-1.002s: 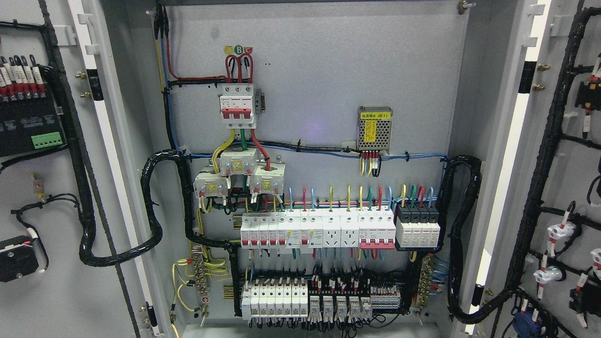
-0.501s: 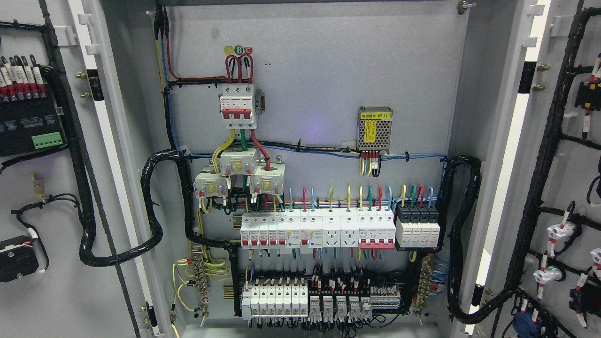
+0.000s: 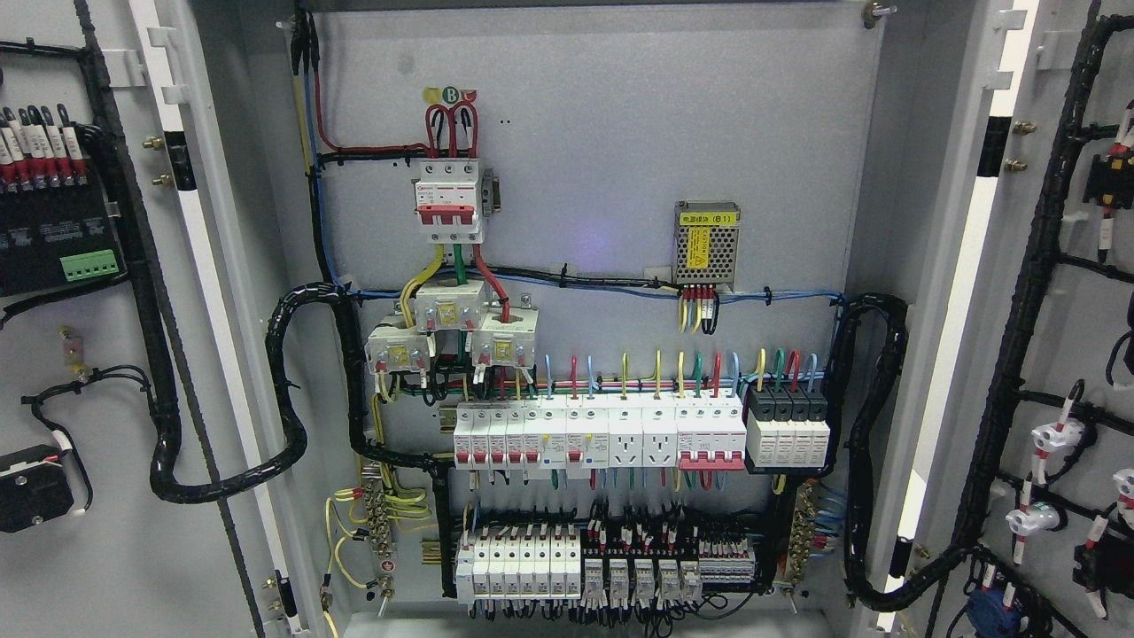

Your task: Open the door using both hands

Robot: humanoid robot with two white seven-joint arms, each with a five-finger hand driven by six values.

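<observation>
**Open grey electrical cabinet, both doors swung wide**

Landmark: the grey metal back panel (image 3: 602, 133) of the cabinet, facing the camera.

- Doors, 2: the left grey metal door (image 3: 106, 549) stands open to the left of the panel, the right grey metal door (image 3: 1076, 337) open to its right; the inner faces of both show, carrying black wire looms.
- Robot hands: neither appears in the head view, so whether their fingers are spread or curled cannot be told.
- White three-pole breaker with red levers (image 3: 449, 199), 1: upper left of the panel.
- White current-transformer blocks with yellow labels (image 3: 452, 306), 3: just below that breaker.
- Perforated metal power-supply box with yellow label (image 3: 706, 242), 1: right of centre on the panel.
- Long row of white modules on a rail (image 3: 602, 432), 1: across the lower panel, ending at its right in four black-topped modules (image 3: 788, 431).
- Bottom row of white and black terminals (image 3: 602, 567), 1: beneath that row.
- Thick black corrugated cable bundles, 2: one looping from the panel's left edge (image 3: 288, 390) to the left door, one from its right edge (image 3: 873, 443) to the right door.
</observation>
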